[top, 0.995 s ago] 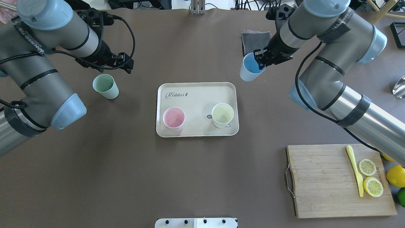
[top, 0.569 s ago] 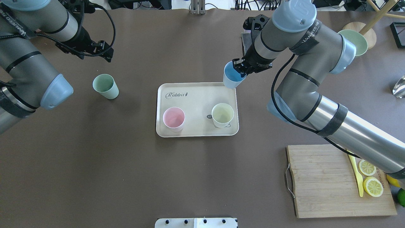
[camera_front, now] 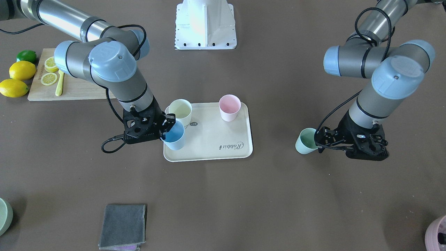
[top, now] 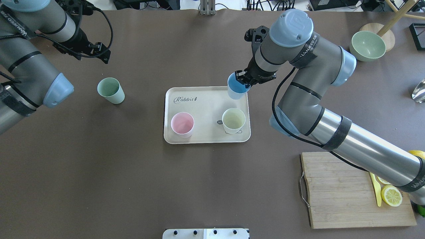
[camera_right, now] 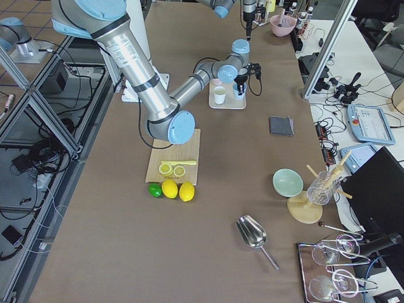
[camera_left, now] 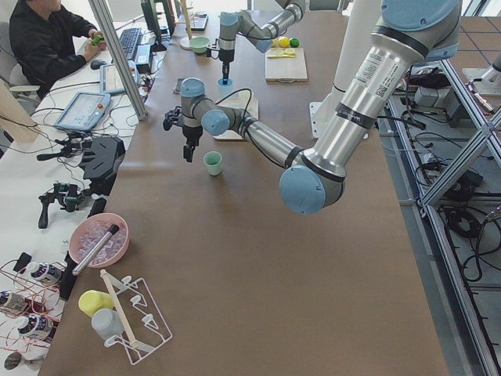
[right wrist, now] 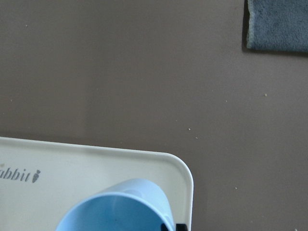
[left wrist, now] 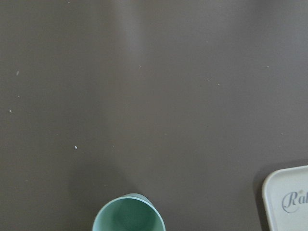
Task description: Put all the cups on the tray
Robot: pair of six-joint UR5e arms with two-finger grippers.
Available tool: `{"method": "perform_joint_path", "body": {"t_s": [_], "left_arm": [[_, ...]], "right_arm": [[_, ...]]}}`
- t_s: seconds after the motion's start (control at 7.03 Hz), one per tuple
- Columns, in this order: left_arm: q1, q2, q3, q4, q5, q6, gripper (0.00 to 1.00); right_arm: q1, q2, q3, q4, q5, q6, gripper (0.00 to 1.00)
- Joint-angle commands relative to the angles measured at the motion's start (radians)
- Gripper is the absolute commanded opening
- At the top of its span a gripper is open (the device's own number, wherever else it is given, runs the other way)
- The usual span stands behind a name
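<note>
Right gripper [top: 242, 79] clamps matte tapered blue cup [top: 235, 89].

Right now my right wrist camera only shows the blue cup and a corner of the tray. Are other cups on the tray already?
Observer: Yes, a pink cup and a pale yellow cup stand on the tray.
Operator: Where's the green one?
Observer: The mint green cup stands upright on the table, off the tray, on the robot's left side.
Operator: Is the other hand holding it?
Observer: No. The left gripper hangs apart from it, toward the table's far side, and holds nothing.
</note>
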State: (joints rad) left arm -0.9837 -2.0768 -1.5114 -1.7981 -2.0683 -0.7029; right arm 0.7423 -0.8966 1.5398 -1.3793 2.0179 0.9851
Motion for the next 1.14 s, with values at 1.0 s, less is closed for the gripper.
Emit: {"method": "perform_joint_path", "body": {"t_s": [1.0], "left_arm": [[0.072, 0.098, -0.017, -0.142, -0.033, -0.108, 0.97]], "right_arm": [[-0.003, -0.004, 0.000, 0.002, -0.004, 0.001, 0.00]]}}
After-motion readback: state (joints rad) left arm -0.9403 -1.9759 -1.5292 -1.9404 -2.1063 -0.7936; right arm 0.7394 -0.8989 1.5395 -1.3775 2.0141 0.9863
